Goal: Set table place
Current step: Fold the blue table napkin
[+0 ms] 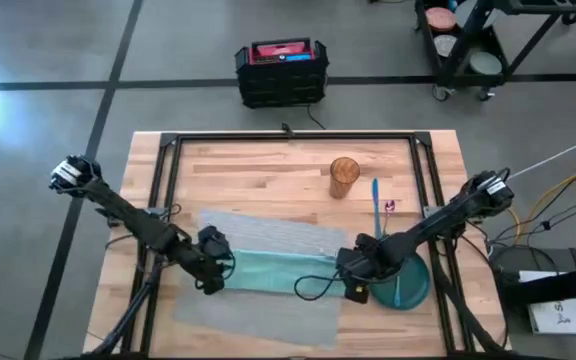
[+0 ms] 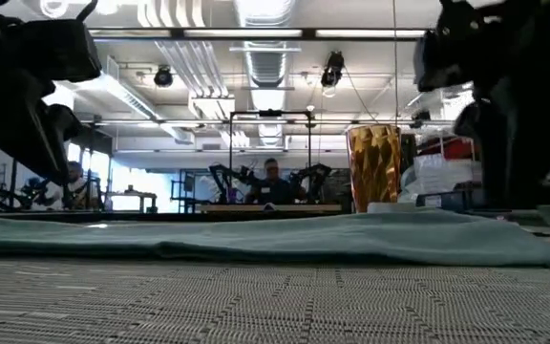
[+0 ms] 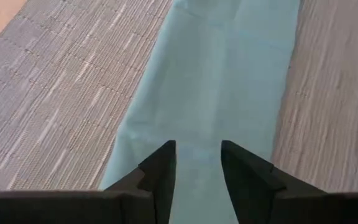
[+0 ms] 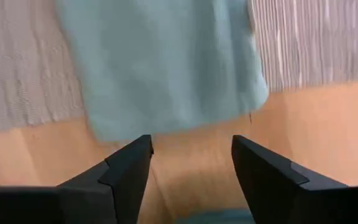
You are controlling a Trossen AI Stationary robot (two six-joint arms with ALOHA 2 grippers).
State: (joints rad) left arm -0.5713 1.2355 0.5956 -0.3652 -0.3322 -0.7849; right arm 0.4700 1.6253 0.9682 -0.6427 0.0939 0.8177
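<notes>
The grey woven placemat (image 1: 268, 235) lies flat on the wooden table (image 1: 268, 165), near its front edge. A light teal napkin (image 1: 278, 272) lies spread lengthwise across the mat, and its right end (image 4: 166, 62) reaches onto the bare wood. My left gripper (image 3: 197, 149) hangs open over the napkin's left end (image 1: 230, 270). My right gripper (image 4: 191, 144) hangs open just past the napkin's right end, above bare wood. In the low view both grippers stand clear above the cloth. The dark teal plate (image 1: 413, 285) sits on the wood right of the mat.
An amber cup (image 1: 344, 177) stands upright on the wood behind the mat. A blue utensil (image 1: 376, 205) and a small purple item (image 1: 389, 206) lie to its right. The black frame rails (image 1: 288, 138) run around the tabletop. Beyond the far edge, a black crate (image 1: 282, 72) sits on the floor.
</notes>
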